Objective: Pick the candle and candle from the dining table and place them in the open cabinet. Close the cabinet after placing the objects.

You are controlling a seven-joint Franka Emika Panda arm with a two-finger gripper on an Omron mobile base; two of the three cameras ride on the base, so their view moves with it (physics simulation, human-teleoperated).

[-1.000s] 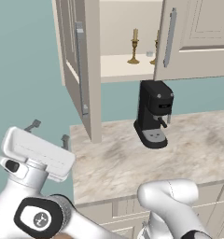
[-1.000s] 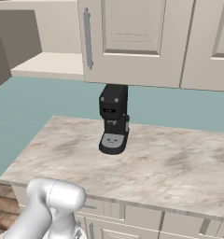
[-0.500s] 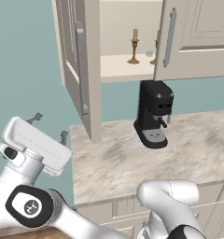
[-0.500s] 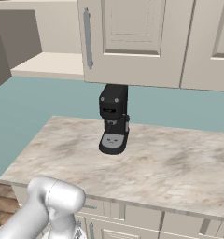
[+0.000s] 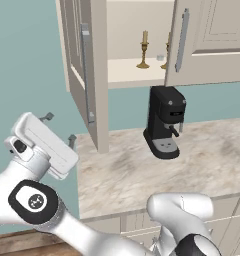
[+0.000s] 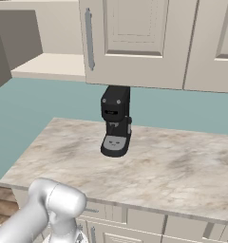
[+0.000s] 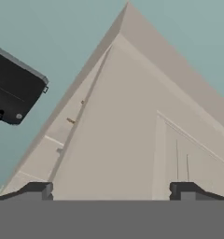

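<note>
Two pale stub candles in brass candlesticks stand on the cream shelf of the open cabinet (image 5: 127, 70). One candle (image 5: 144, 49) is in full sight. The other candle (image 5: 167, 52) is half hidden behind the right door's edge. The cabinet's left door (image 5: 81, 75) stands swung out. My gripper (image 5: 59, 128) is open and empty, low and left of that door, fingers pointing up towards it. In the hand view the gripper (image 7: 112, 191) faces the door's panelled front (image 7: 132, 140). The dining table is out of view.
A black coffee machine (image 5: 164, 122) stands on the marble counter (image 5: 207, 160) under the cabinet; it is also seen as the coffee machine (image 6: 116, 124). Cream cupboards run below the counter. The right door (image 6: 135, 38) hangs nearly shut. My white arm (image 5: 177, 215) fills the foreground.
My hand and forearm have risen a little at the lower left, closer to the open left door. The candles, doors and coffee machine stand as before.
</note>
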